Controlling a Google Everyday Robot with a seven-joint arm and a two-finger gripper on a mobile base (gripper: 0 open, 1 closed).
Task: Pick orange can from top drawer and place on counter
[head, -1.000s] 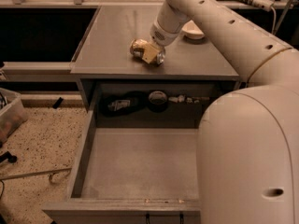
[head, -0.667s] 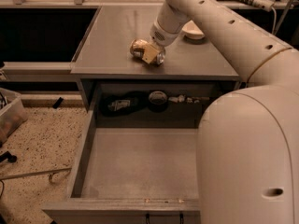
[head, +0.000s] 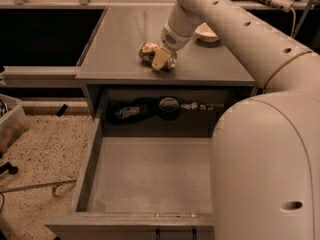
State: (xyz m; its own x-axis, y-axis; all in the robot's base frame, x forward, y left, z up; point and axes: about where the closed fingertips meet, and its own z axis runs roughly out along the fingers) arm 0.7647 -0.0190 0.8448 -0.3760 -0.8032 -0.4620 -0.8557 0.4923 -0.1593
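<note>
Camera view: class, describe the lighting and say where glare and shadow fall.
Camera view: dim, warm light; the orange can glints beside the hand on the counter; deep shadow fills the recess under it, behind the top drawer.

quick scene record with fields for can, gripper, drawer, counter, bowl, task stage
can: looks to rest on the counter, near its front edge, out of the drawer
gripper: low over the counter, right against the can
drawer: pulled open, grey floor showing, no can in it
counter: carries the can and the bowl
bowl: white, farther back, behind the arm
task stage: can at the counter, gripper at it
</note>
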